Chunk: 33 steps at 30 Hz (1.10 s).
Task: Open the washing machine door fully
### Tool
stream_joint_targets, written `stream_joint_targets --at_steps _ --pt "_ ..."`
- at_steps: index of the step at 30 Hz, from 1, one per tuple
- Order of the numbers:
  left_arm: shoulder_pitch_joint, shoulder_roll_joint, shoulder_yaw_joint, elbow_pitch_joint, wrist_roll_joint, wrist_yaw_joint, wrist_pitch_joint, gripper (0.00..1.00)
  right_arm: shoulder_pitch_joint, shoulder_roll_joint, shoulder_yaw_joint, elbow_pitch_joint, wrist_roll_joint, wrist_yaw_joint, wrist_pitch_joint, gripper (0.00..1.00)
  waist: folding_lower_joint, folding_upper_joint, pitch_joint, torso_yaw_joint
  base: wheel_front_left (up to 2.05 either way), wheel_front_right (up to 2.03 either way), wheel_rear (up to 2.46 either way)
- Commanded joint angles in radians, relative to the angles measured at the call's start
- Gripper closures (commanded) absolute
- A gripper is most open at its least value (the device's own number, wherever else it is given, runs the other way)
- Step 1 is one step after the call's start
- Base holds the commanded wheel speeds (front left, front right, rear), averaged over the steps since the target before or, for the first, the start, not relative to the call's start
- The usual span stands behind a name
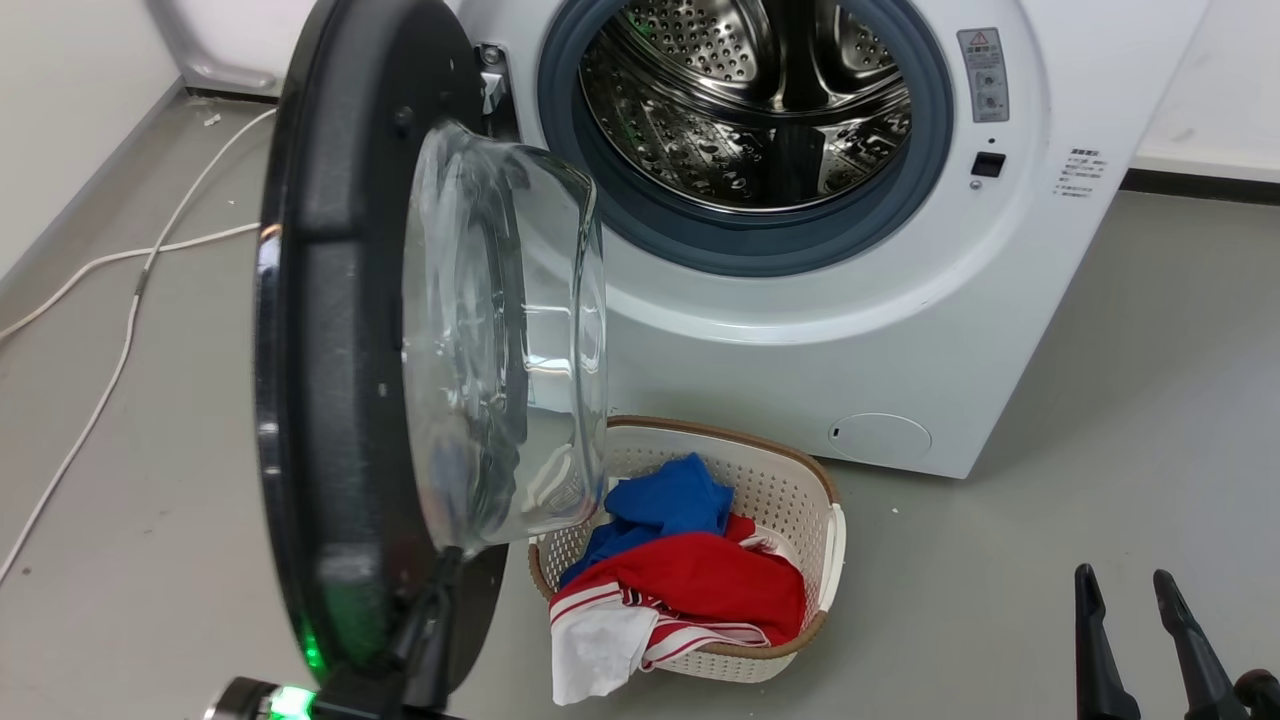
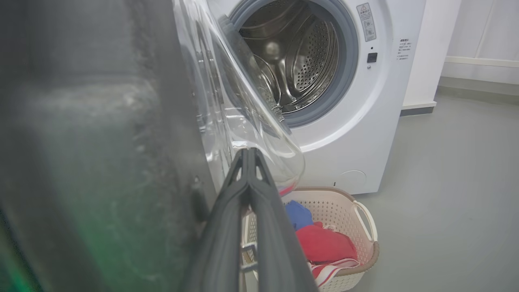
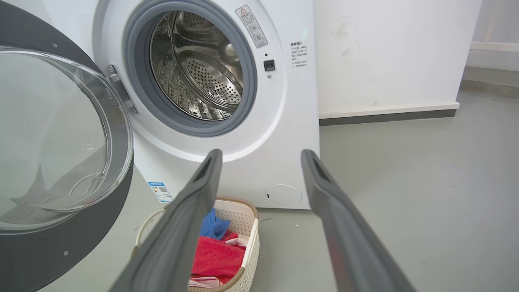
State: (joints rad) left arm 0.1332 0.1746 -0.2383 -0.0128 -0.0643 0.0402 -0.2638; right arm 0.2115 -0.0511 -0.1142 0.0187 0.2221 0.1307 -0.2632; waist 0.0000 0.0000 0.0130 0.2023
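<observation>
The washing machine (image 1: 820,340) is white, and its steel drum (image 1: 750,100) lies bare inside a grey gasket. The washing machine door (image 1: 320,350), a glossy black ring with a clear glass bowl (image 1: 500,340), is swung out to the left, roughly edge-on to the head view. My left gripper (image 1: 448,562) is shut with nothing between its fingers. In the left wrist view its tips (image 2: 248,152) rest against the door's (image 2: 101,142) inner side at the foot of the bowl. My right gripper (image 1: 1125,585) hangs open at the lower right, away from the door (image 3: 81,243) and the machine (image 3: 275,121).
A white laundry basket (image 1: 780,480) with blue, red and white clothes sits on the grey floor under the open door, in front of the machine. White cables (image 1: 130,300) run along the floor at left. A white wall (image 3: 385,61) stands to the machine's right.
</observation>
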Motion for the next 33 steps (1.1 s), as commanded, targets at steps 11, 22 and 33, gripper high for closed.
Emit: stream_joint_targets --at_steps 11,22,33 --pt "-0.019 0.042 0.176 0.011 -0.024 0.032 -0.001 1.00 -0.006 0.002 0.008 -0.001 0.000 0.000 -0.002 0.00 0.0000 0.0000 0.015 0.018 0.00 0.00 0.00" --pt "-0.086 0.045 0.327 0.080 -0.047 0.027 -0.001 1.00 -0.031 0.002 0.005 -0.007 -0.018 0.000 -0.002 0.00 0.0000 0.0000 0.054 0.011 0.00 0.00 0.00" --pt "-0.160 0.049 0.470 0.136 -0.055 0.033 -0.001 1.00 -0.055 0.002 0.000 -0.016 -0.032 0.000 -0.002 0.00 0.0000 0.0000 0.101 0.001 0.00 0.00 0.00"
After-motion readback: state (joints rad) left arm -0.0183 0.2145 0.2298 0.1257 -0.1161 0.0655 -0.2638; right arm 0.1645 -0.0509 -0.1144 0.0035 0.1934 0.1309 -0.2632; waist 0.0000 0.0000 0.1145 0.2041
